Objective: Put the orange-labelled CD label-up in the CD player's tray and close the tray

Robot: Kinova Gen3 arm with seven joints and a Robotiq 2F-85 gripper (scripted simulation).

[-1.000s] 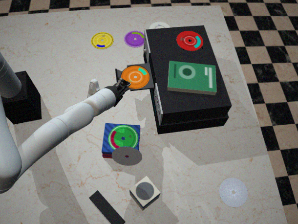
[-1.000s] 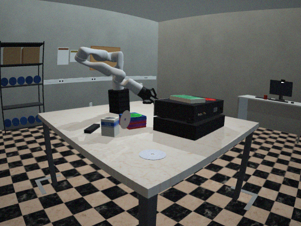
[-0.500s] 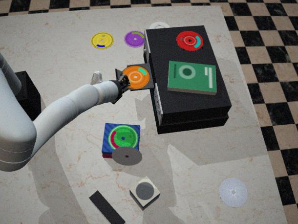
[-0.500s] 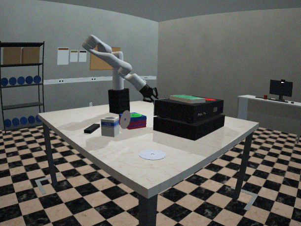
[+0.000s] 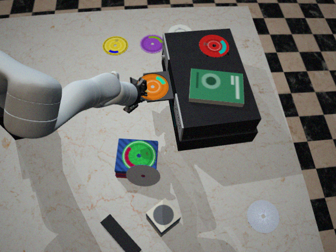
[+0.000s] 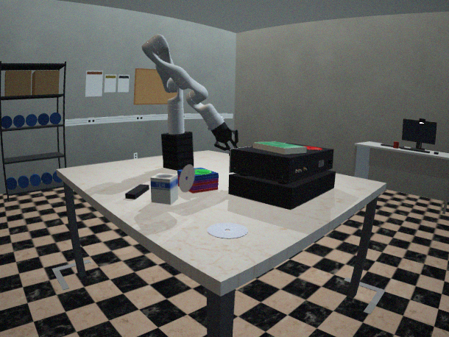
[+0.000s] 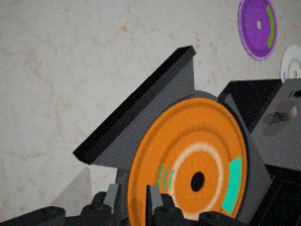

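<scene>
Orange-labelled CD [image 5: 160, 91] [image 7: 173, 134], label-up on the extended dark tray [image 5: 169, 94] [image 7: 163, 104], black CD player [image 5: 183, 55] [image 6: 265, 160] [image 7: 284, 141] upright.

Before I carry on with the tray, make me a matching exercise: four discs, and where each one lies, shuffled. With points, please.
1. orange disc [image 5: 159, 93] [image 7: 188, 116]
2. red disc [image 5: 205, 50] [image 6: 315, 148]
3. green disc [image 5: 148, 160] [image 6: 202, 171]
4. yellow disc [image 5: 115, 51]

A. on the stack of cases [image 5: 118, 154] [image 6: 206, 185]
B. on the pulled-out tray [image 5: 168, 94] [image 7: 116, 141]
C. directly on the table [image 5: 82, 33] [image 6: 257, 257] [image 7: 50, 59]
D. on top of the player [image 5: 183, 47] [image 6: 272, 162]

Pairs: 1-B, 2-D, 3-A, 4-C
</scene>
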